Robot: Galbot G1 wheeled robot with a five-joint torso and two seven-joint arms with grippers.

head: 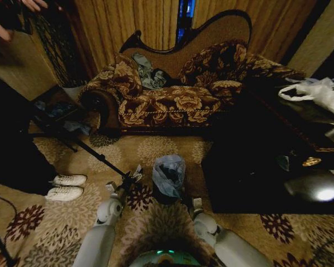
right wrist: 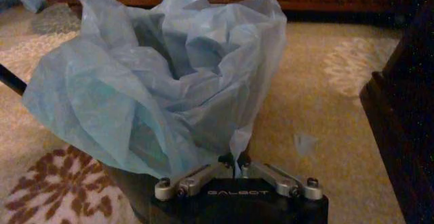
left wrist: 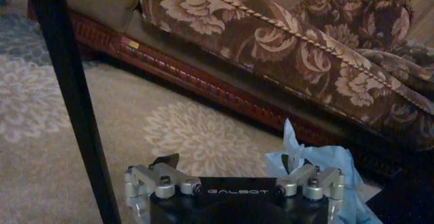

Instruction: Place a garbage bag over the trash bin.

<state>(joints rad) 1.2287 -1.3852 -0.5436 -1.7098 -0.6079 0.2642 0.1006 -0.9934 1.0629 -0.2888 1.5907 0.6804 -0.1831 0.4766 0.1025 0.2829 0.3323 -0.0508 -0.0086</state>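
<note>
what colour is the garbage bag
Pale blue, translucent and wrinkled; the garbage bag shows best in the right wrist view.

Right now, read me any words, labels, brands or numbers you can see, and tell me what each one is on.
"GALBOT": on the black body of the left tool, in the left wrist view.
"GALBOT": on the black body of the right tool, in the right wrist view.
A small yellow tag on the sofa's wooden base rail: too blurred to read.

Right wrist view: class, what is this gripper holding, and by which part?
The right gripper is shut on the garbage bag, pinching a lower edge fold of the pale blue film.
</note>
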